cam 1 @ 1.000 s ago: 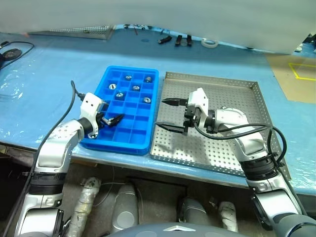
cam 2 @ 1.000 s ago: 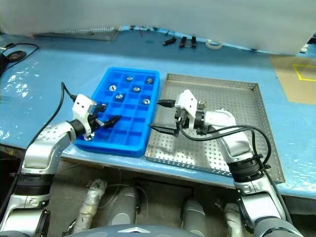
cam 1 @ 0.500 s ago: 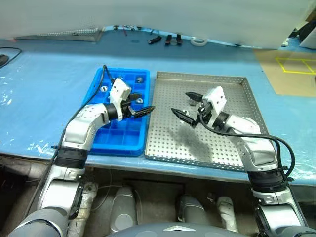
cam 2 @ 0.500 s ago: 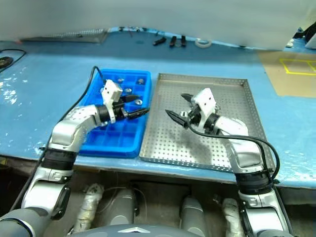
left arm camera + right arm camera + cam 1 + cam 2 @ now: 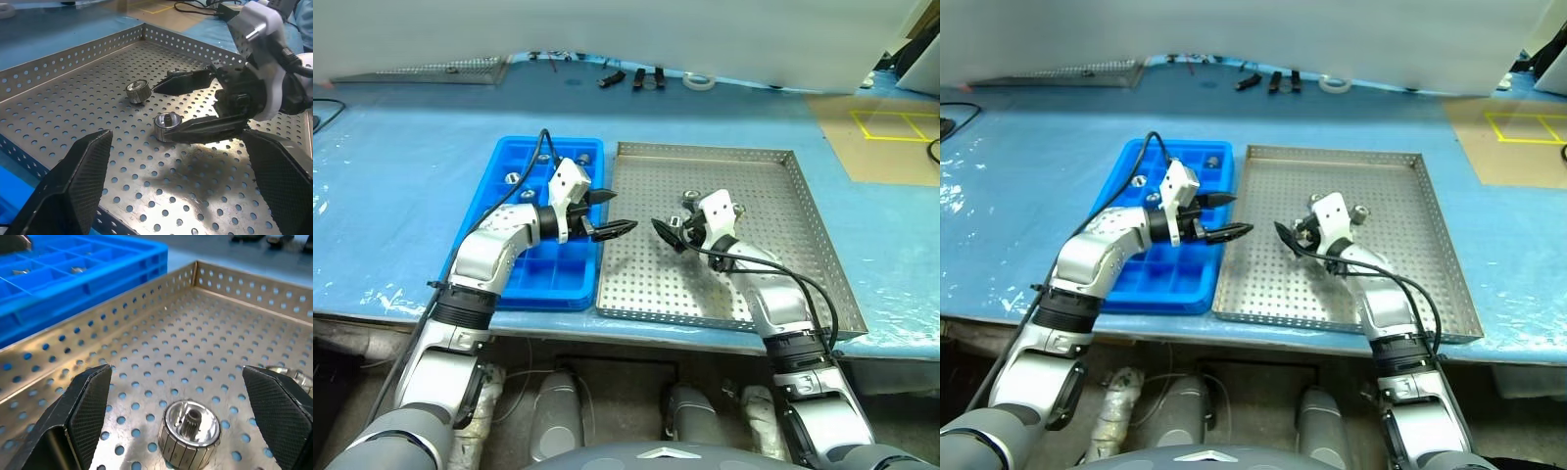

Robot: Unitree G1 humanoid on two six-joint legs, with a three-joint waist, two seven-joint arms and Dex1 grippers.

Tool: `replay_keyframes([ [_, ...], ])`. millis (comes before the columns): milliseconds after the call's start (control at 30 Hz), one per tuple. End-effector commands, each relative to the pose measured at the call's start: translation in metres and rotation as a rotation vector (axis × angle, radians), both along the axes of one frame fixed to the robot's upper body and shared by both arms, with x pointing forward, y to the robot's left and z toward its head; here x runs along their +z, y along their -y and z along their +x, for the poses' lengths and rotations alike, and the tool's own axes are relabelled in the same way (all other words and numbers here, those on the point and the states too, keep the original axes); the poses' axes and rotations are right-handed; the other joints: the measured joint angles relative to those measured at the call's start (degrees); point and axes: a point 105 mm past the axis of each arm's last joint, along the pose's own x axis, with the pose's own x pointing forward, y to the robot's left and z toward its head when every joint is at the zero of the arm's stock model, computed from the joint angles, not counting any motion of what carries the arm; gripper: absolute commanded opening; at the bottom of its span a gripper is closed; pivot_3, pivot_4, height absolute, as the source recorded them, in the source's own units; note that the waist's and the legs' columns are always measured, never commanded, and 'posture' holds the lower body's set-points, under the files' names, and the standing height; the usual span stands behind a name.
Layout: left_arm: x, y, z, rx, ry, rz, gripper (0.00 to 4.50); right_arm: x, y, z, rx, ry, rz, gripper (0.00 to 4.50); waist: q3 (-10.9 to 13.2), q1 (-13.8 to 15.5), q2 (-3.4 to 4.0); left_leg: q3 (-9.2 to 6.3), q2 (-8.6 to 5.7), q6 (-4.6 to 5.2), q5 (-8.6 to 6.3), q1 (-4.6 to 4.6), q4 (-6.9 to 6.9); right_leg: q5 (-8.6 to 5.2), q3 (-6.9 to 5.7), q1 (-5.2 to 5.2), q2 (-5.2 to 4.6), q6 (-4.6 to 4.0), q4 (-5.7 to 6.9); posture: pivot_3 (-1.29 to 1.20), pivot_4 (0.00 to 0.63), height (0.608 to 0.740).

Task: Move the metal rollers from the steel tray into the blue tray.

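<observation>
Change: since a second ago the left gripper (image 5: 613, 213) has swung from over the blue tray's near-left part to the seam between the two trays; the right gripper (image 5: 672, 227) has dropped low over the steel tray floor.
Left gripper: two black fingers spread wide, nothing between them, tips just past the blue tray's right rim.
Right gripper: fingers wide apart, empty, hovering at the steel tray's middle; one silvery ridged metal roller (image 5: 190, 433) sits on the floor between its fingers, apart from both pads.
Rollers, steel tray: large shallow grey perforated steel tray (image 5: 773, 284) holds that roller, a second (image 5: 137, 91) just beyond the right gripper's far finger, and one more (image 5: 1360, 211) behind the right wrist.
Rollers, blue tray: bright blue plastic tray with square compartments (image 5: 509, 284) carries a few rollers (image 5: 512, 178) in its far cells.
Layout: trays side by side on the blue-covered surface (image 5: 391, 196), rims close together.
</observation>
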Motion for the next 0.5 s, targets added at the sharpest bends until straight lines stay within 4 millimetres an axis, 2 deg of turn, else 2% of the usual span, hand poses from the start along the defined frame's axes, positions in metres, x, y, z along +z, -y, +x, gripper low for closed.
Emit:
replay_keyframes([
  [33, 0.016, 0.005, -0.004, -0.032, 0.056, -0.004, 4.49, 0.007, 0.007, 0.009, -0.046, 0.030, 0.000, 4.50, 0.0, 0.0, 0.00, 0.00, 0.00, 0.00, 0.00, 0.00, 0.00, 0.00, 0.00, 0.00, 0.00, 0.00, 0.01, -0.03, 0.150, 0.740],
  [133, 0.014, 0.004, -0.005, -0.026, 0.053, -0.001, 4.49, 0.000, 0.009, 0.011, -0.065, 0.003, 0.002, 4.50, 0.0, 0.0, 0.00, 0.00, 0.01, 0.00, 0.00, 0.01, 0.00, 0.00, 0.00, 0.00, 0.01, 0.00, 0.02, -0.03, 0.150, 0.740],
  [167, 0.014, 0.003, -0.006, -0.025, 0.052, 0.000, 4.50, -0.003, 0.008, 0.011, -0.061, -0.009, -0.006, 4.31, 0.0, 0.0, 0.00, 0.00, 0.01, 0.00, 0.00, 0.00, 0.00, 0.00, 0.00, 0.00, 0.01, 0.00, 0.02, -0.02, 0.150, 0.740],
  [233, 0.014, 0.003, -0.006, -0.023, 0.049, 0.000, 4.50, -0.009, 0.005, 0.010, -0.047, -0.033, -0.001, 3.88, 0.0, 0.0, 0.00, 0.00, 0.01, 0.00, 0.00, 0.01, 0.00, 0.00, 0.00, 0.00, 0.01, 0.00, 0.02, -0.02, 0.150, 0.740],
  [433, 0.013, 0.000, -0.007, -0.019, 0.036, 0.007, 4.50, -0.016, -0.007, 0.004, -0.005, -0.056, 0.003, 1.85, 0.0, 0.0, 0.00, 0.00, 0.01, 0.00, 0.00, 0.01, 0.00, 0.00, 0.00, 0.00, 0.01, 0.00, 0.04, -0.02, 0.150, 0.740],
  [467, 0.012, -0.001, -0.008, -0.021, 0.031, 0.009, 4.50, -0.015, -0.008, 0.004, -0.002, -0.055, 0.006, 1.64, 0.0, 0.0, 0.00, 0.00, 0.01, 0.00, 0.00, 0.02, 0.01, 0.00, 0.00, 0.00, 0.01, 0.00, 0.05, -0.02, 0.150, 0.740],
  [500, 0.012, -0.002, -0.008, -0.022, 0.030, 0.012, 4.50, -0.015, -0.008, 0.004, -0.001, -0.054, 0.008, 1.64, 0.0, 0.0, 0.00, 0.00, 0.01, 0.00, 0.00, 0.02, 0.01, 0.00, 0.00, 0.01, 0.01, 0.00, 0.06, -0.02, 0.150, 0.740],
])
